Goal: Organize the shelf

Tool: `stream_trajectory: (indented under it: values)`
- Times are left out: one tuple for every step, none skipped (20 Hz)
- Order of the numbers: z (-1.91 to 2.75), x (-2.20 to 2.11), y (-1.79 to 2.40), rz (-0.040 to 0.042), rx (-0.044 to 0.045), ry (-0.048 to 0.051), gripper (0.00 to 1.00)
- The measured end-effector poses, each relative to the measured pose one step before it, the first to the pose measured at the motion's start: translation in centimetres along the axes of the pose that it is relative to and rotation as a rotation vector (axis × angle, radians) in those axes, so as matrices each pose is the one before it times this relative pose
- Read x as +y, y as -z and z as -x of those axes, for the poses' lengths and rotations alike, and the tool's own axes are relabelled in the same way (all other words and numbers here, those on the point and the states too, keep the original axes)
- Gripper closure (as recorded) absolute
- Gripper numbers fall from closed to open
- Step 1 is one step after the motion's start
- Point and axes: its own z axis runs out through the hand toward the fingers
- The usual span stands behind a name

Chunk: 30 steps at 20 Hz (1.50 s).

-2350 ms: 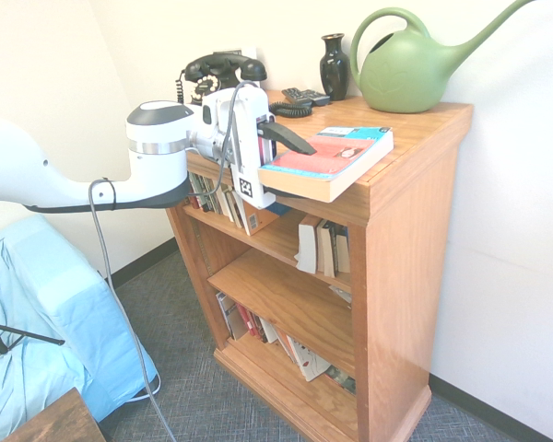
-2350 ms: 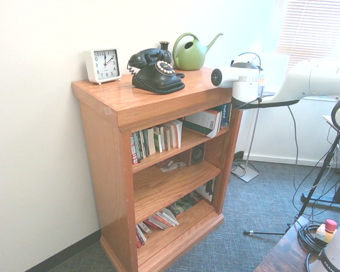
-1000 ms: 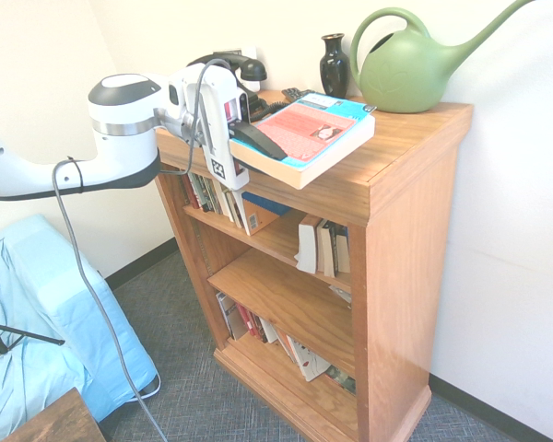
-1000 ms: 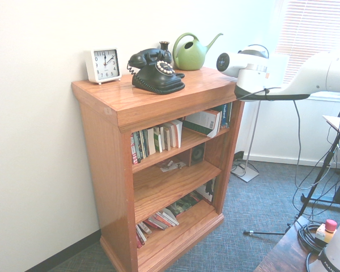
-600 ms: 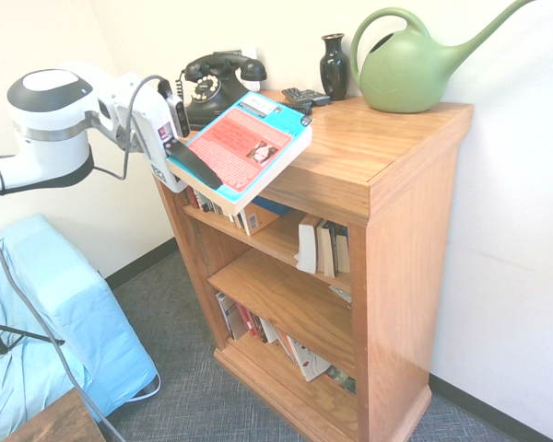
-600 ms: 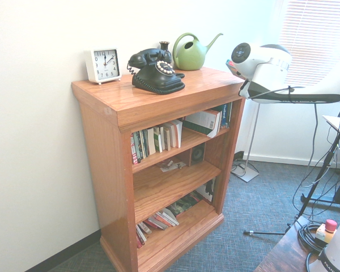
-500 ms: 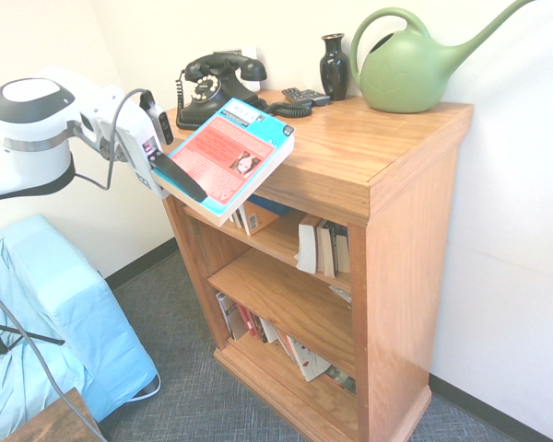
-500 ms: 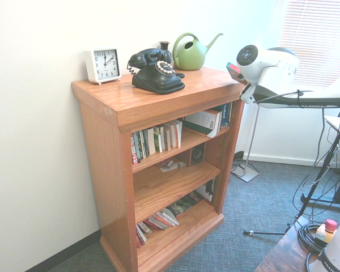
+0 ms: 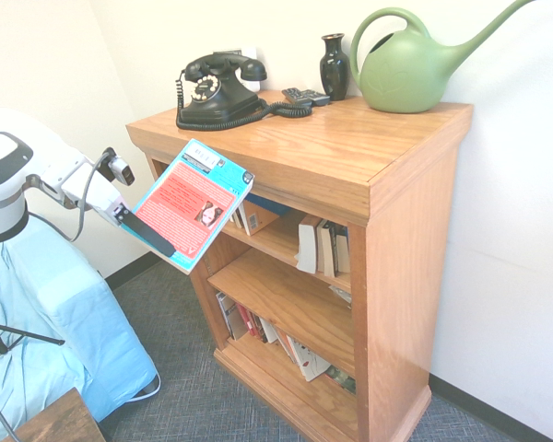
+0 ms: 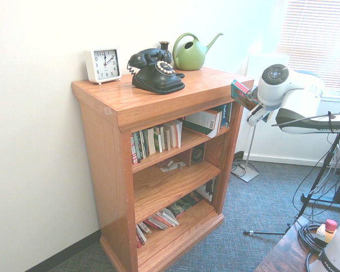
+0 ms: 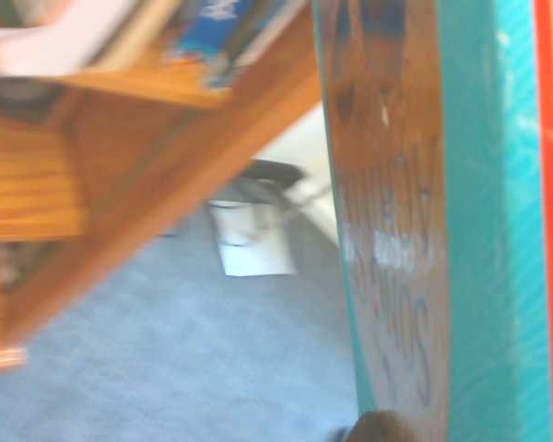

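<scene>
Against the white wall stands the shelf (image 9: 387,175), only partly filled on its tiers. I hold a teal and red book (image 9: 189,204) with the tool (image 9: 147,230) clamped on its lower edge, tilted in front of the top tier, probably to slide it among the upright books (image 9: 321,247) there.

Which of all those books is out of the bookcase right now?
The teal book with the red cover, held tilted in the shut gripper in front of the bookcase. All others sit on its tiers.
</scene>
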Motion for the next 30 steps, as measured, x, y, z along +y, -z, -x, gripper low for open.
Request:
stream_trajectory:
  values:
    - [0.832, -0.133, -0.084, -0.02245, -0.01133, -0.00052, 1.00]
    - [0.791, -0.129, -0.195, -0.02208, -0.01458, -0.00079, 1.00]
    - [0.750, -0.154, -0.236, -0.02297, -0.01665, 0.00070, 1.00]
    - [0.661, -0.182, -0.269, -0.02392, -0.01803, -0.00116, 1.00]
    - [0.575, -0.179, -0.319, -0.02119, -0.01929, -0.00324, 1.00]
    - [0.484, -0.125, -0.349, -0.01985, -0.01810, -0.00393, 1.00]
    - [0.339, -0.064, -0.352, -0.02081, -0.01624, -0.00507, 1.00]
    - [0.283, 0.017, -0.389, -0.01390, -0.01468, -0.00383, 1.00]
    - [0.243, -0.001, -0.333, -0.01642, -0.01727, -0.00107, 1.00]
    - [0.327, -0.075, -0.387, -0.01946, -0.02096, 0.00236, 1.00]
    - [0.295, -0.131, -0.413, -0.01925, -0.02125, 0.00337, 1.00]
    - [0.265, -0.135, -0.440, -0.01729, -0.02170, 0.00538, 1.00]
    - [0.286, -0.201, -0.572, -0.01706, -0.02446, 0.00612, 1.00]
    - [0.173, -0.306, -0.629, -0.01862, -0.02199, 0.00682, 1.00]
    - [0.044, -0.303, -0.666, -0.01598, -0.01948, 0.00530, 1.00]
    - [0.050, -0.335, -0.794, -0.01741, -0.02571, 0.00356, 1.00]
    - [0.039, -0.361, -0.948, -0.01879, -0.03337, 0.00559, 1.00]
    - [-0.044, -0.255, -0.920, -0.01270, -0.03119, 0.00381, 1.00]
    - [-0.159, -0.269, -0.942, -0.01111, -0.03110, 0.00351, 1.00]
    - [-0.293, -0.235, -0.874, -0.00948, -0.02543, 0.00306, 1.00]
    - [-0.429, -0.182, -0.738, -0.00567, -0.02172, 0.00211, 1.00]
    - [-0.457, -0.192, -0.588, -0.00684, -0.01807, 0.00160, 1.00]
    - [-0.501, -0.260, -0.394, -0.00745, -0.01638, 0.00177, 1.00]
    - [-0.511, -0.361, -0.264, -0.00816, -0.01322, 0.00052, 1.00]
    - [-0.463, -0.432, -0.210, -0.00971, -0.01250, 0.00016, 1.00]
    - [-0.430, -0.445, -0.221, -0.00944, -0.01191, -0.00063, 1.00]
    - [-0.377, -0.475, -0.174, -0.00982, -0.01056, -0.00118, 1.00]
    - [-0.362, -0.465, -0.163, -0.00919, -0.00895, -0.00382, 1.00]
    - [-0.283, -0.440, -0.205, -0.00646, -0.00708, -0.00245, 1.00]
    - [-0.251, -0.440, -0.163, -0.00479, -0.00240, -0.00151, 1.00]
